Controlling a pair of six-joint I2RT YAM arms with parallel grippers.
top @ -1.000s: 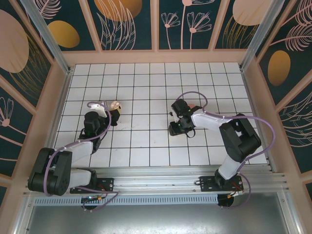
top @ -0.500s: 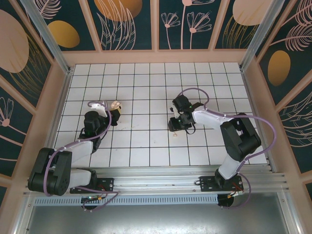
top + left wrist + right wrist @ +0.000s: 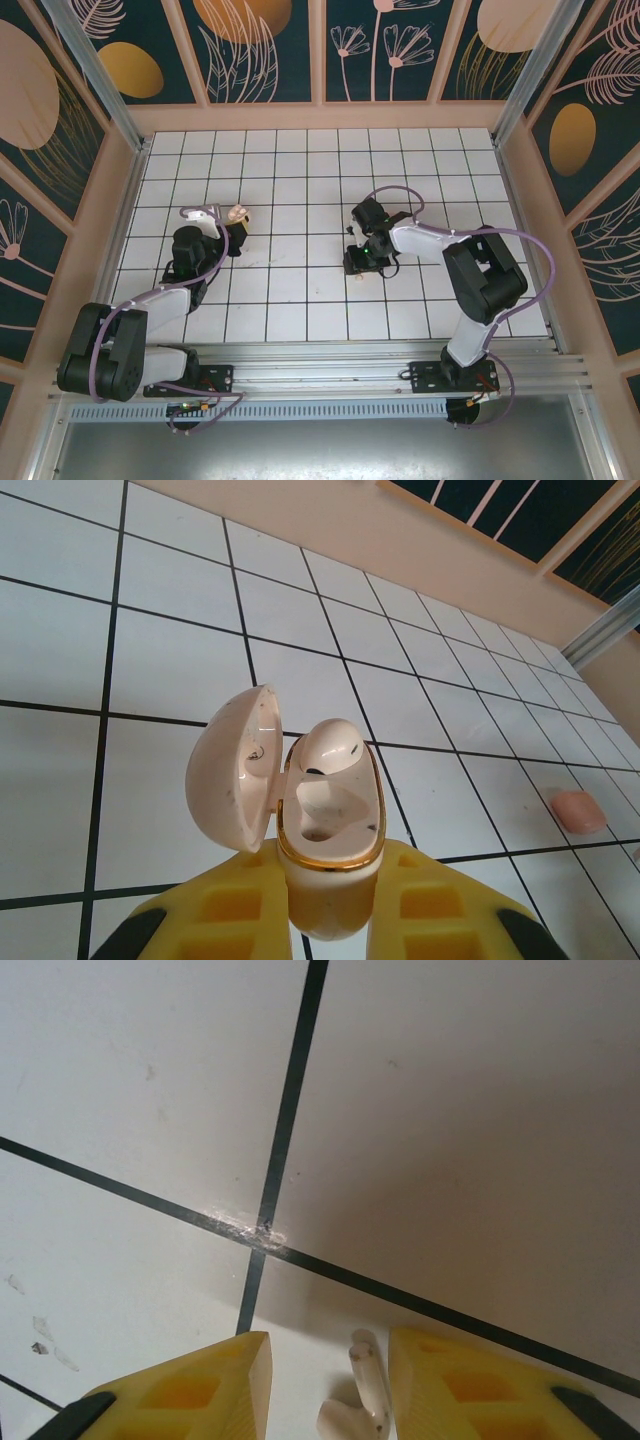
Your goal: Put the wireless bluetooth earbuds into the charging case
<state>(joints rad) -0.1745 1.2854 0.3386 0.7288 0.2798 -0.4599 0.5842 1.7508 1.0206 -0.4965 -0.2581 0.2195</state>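
On the left side of the white-tiled desk [image 3: 300, 180], the left end effector [image 3: 330, 865] is clamped tight on the lower body of the charging case [image 3: 322, 920], one yellow finger on each side. The case is pale beige and speckled, with a gold rim around its mouth. It stands upright, and its lid [image 3: 235, 770] is swung open to the left. A beige seated earbud [image 3: 332, 748] fills the far slot, and the near slot shows as a bare hollow. From above, the case sits just beyond the left arm's wrist, in the left-middle part of the desk.

To the right of the beige case and well apart from it, the left wrist view shows a small pink case [image 3: 580, 812] lying flat on a tile.

Near the centre of the desk, the right end effector [image 3: 330, 1380] points down close over the tiles, beside a crossing of black grid lines. Its jaws are only partly apart. The loose earbud [image 3: 362, 1400], pale beige with its stem pointing up, lies on the desk between them. It is very near the right-hand finger, and a clear gap separates it from the other finger, so the jaws bracket it without gripping it.
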